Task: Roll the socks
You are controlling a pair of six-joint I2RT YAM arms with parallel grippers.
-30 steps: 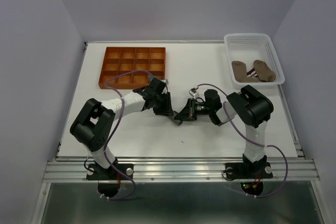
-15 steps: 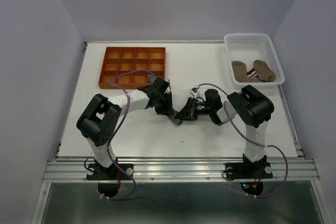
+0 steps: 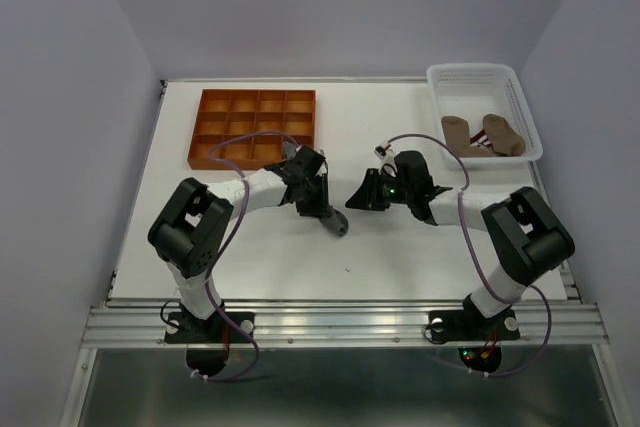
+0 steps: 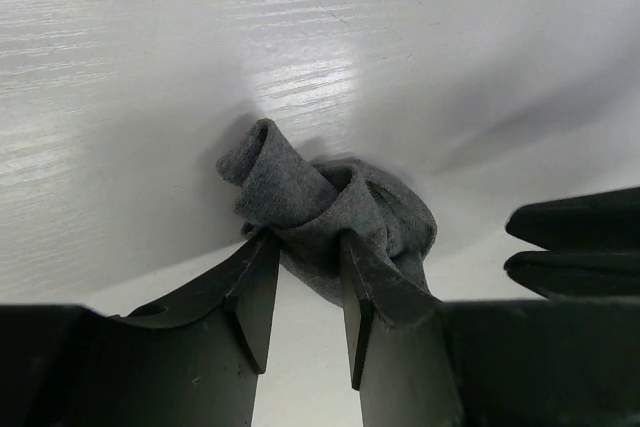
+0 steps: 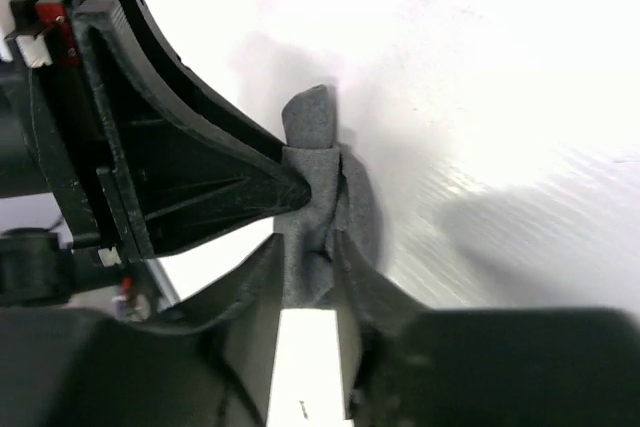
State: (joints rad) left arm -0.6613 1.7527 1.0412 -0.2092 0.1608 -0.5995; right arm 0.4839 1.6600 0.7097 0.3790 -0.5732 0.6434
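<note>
We found the grey sock (image 4: 330,209) wound into a loose bundle, lying on the white table (image 3: 280,259) near its middle, between the two arms. In the left wrist view one rolled end stuck up and to the left, and the rest folded round itself below it.

The left gripper (image 4: 305,247) was clamped on the sock. Its two fingers met the lower edge of the bundle, with a fold of grey cloth pinched between their tips. From above, we saw that gripper slanting down from the upper left, the bundle showing just past its tip.

The right gripper (image 5: 308,249) had its jaws parted, with bare table showing in the gap between them. In its own camera the sock lay at its fingertips, and we could not tell there whether they touched. The left wrist view showed the right fingers off to the side, apart from the cloth. The top view placed them just beside the sock, up and to the right.

Two tan socks (image 3: 457,133) lay well apart from all this, in the white basket (image 3: 478,73) at the far right corner of the table. An orange tray (image 3: 255,95) of small compartments sat at the far left, just beyond the left arm.
</note>
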